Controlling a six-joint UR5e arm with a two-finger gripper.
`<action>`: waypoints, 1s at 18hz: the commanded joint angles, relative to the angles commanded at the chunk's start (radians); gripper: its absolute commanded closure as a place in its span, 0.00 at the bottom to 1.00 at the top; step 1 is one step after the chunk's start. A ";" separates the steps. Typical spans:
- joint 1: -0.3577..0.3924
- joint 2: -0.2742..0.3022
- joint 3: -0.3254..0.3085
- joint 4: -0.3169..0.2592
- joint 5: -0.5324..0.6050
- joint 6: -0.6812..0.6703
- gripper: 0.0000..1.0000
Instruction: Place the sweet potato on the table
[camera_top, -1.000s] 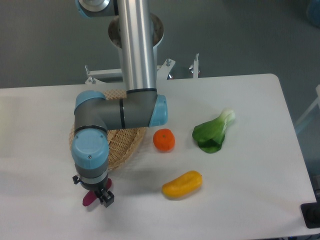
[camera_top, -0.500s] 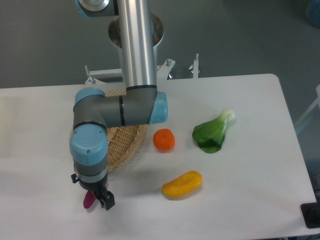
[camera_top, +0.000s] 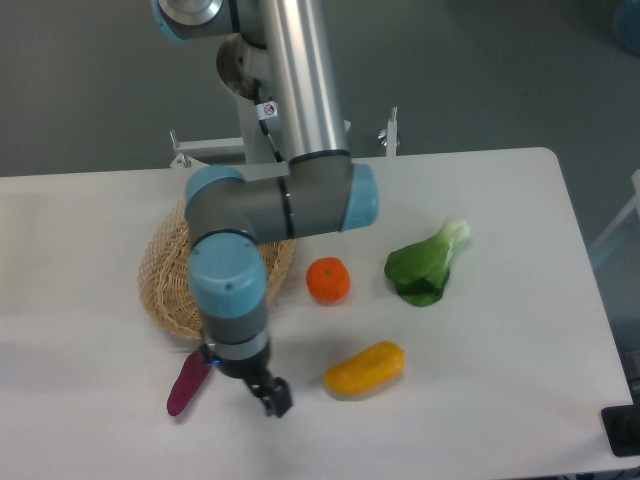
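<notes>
The sweet potato (camera_top: 187, 384), a slim magenta tuber, lies on the white table (camera_top: 500, 340) near the front edge, just below the wicker basket. Nothing holds it. My gripper (camera_top: 264, 394) hangs to its right, a short gap away, pointing down over the tabletop with nothing between its fingers. One black finger (camera_top: 276, 397) shows plainly, while the wrist partly hides the other. The arm's blue-capped wrist rises above it and covers part of the basket.
An oval wicker basket (camera_top: 165, 290) sits at the left behind the sweet potato. A round orange (camera_top: 328, 280), a yellow fruit (camera_top: 365, 368) and a green bok choy (camera_top: 428, 265) lie to the right of the gripper.
The gripper has let go of the sweet potato, which now lies on the table. The arm has swung to the right, away from it, uncovering more of the basket.
</notes>
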 joint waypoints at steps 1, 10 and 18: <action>0.021 0.008 -0.002 -0.002 0.000 0.023 0.00; 0.184 0.022 0.002 -0.005 0.000 0.224 0.00; 0.302 0.026 0.002 -0.012 -0.008 0.417 0.00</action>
